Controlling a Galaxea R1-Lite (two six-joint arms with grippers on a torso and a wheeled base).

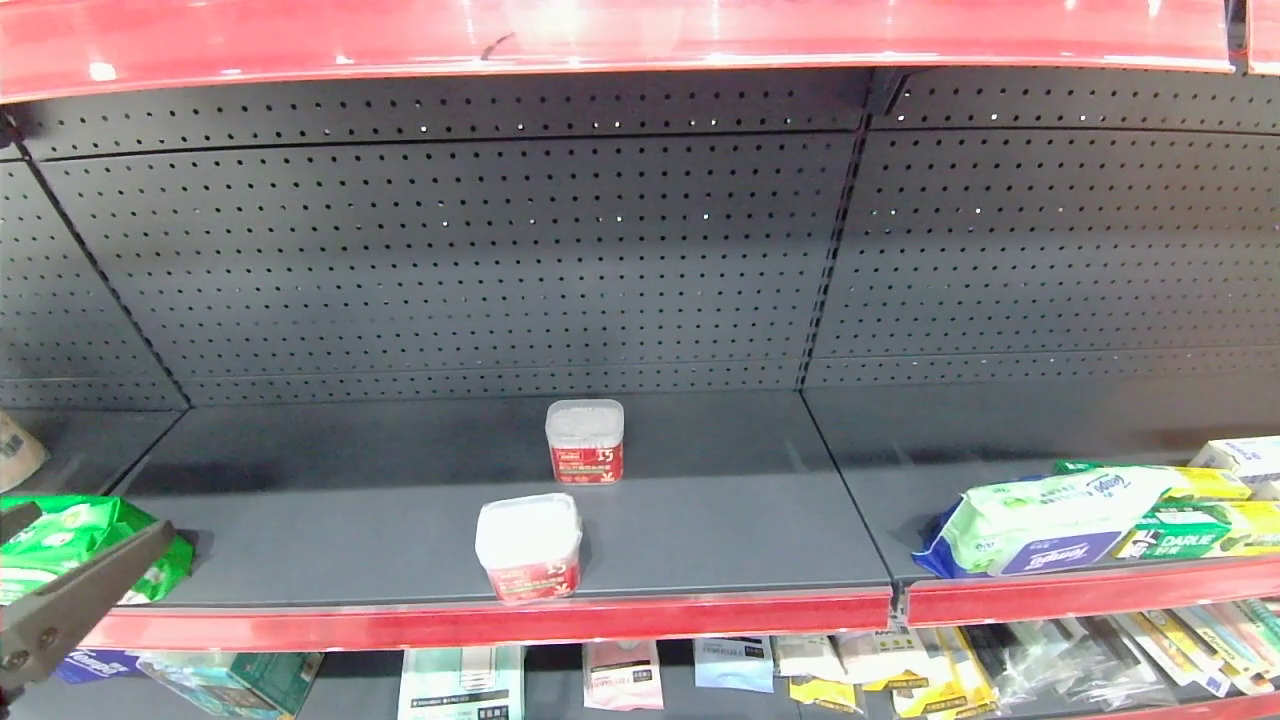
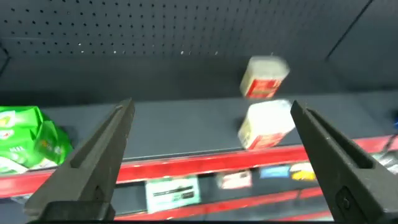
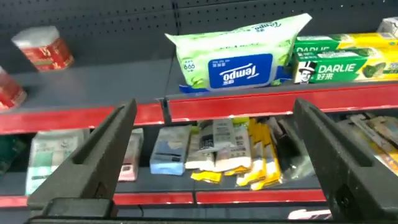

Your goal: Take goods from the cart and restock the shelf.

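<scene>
The middle shelf board (image 1: 700, 520) is bounded in front by a red rail (image 1: 500, 615) and behind by a perforated back panel (image 1: 450, 250); an upper rail (image 1: 600, 35) is seen overhead. Bare board is left on both sides of the two tubs and behind them. A green packet (image 1: 70, 545) is laid at the left end. A wipes pack (image 1: 1050, 520) and toothpaste boxes (image 1: 1200, 525) are laid on the neighbouring board to the right, well apart from the tubs. Small packets (image 1: 620, 675) are kept on the level below

In the left wrist view both tubs are blurred and their labels cannot be made out. In the right wrist view the front tub is cut off by the picture's edge. In the head view the left gripper is cut off at the lower left corner

The front tub (image 1: 528, 548) is stood just behind the red rail, and the rear tub (image 1: 585, 441) deeper in and slightly to the right, the two apart. The left gripper (image 2: 211, 106) is spread wide with nothing between its fingers; it is held out in front of the rail, low and near the green packet, with the tubs well apart to its right. The right gripper (image 3: 214, 106) is likewise spread wide and empty, held before the rail opposite the wipes pack, with the tubs off to its left
</scene>
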